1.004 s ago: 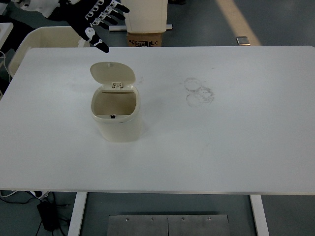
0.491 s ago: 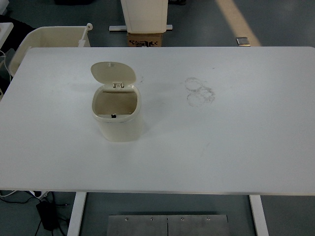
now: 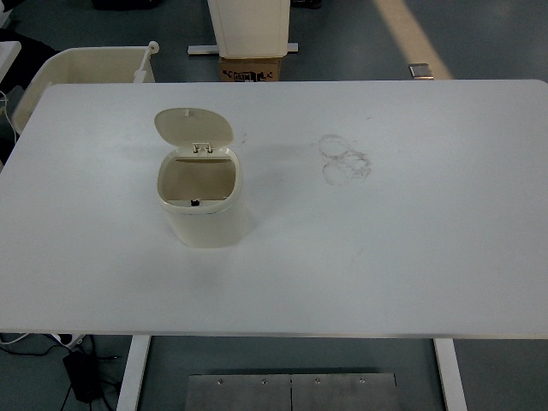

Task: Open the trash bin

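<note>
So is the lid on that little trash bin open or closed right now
Open. The lid stands tipped back on its hinge behind the trash bin, and the bin's mouth is uncovered, showing the inside walls. No robot hand is in view.

White table (image 3: 411,257), grey floor (image 3: 342,38), cream tub (image 3: 81,64) and cardboard box (image 3: 250,68) beyond

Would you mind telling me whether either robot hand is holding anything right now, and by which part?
Nothing is held: neither robot hand is in view. The trash bin stands alone on the white table, its lid flipped up.
</note>
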